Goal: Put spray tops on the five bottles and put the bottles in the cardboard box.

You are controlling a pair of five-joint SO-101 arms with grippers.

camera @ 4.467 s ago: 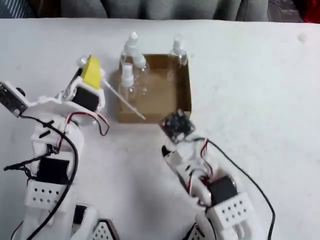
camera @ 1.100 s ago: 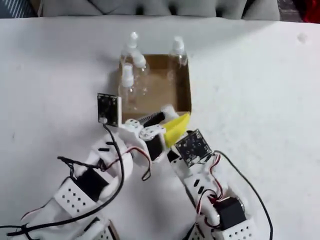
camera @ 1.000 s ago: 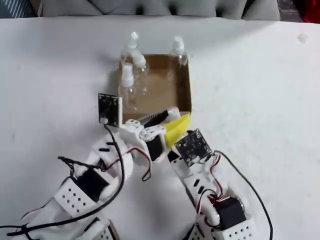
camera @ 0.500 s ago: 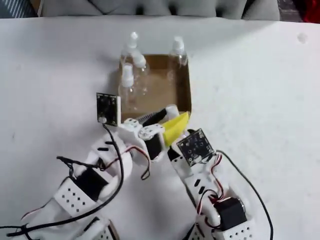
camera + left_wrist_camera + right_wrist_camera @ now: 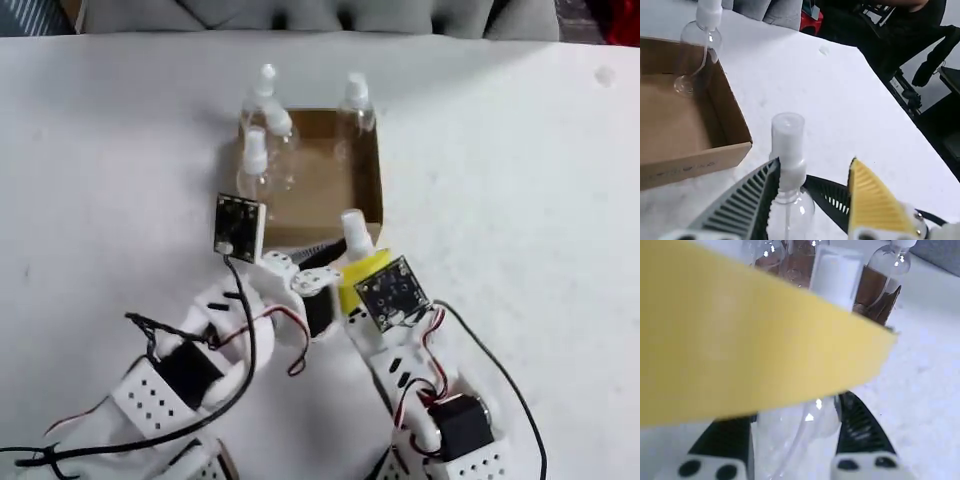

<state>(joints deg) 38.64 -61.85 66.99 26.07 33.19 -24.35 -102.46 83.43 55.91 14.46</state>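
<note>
As the bottle [image 5: 352,232] stands upright, the left hand [image 5: 812,167] has rotated.

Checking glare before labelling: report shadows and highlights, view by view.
High view: even light, faint shadow band along the white table's far edge. Left wrist view: the brown cardboard box's inner wall is darker than its floor. Right wrist view: small bright glints on the clear plastic bottle between the right gripper's black fingers.

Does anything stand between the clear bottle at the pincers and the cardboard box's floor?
Only the brown cardboard box's near wall, just beyond the clear spray-topped bottle; the floor behind that wall looks bare.
</note>
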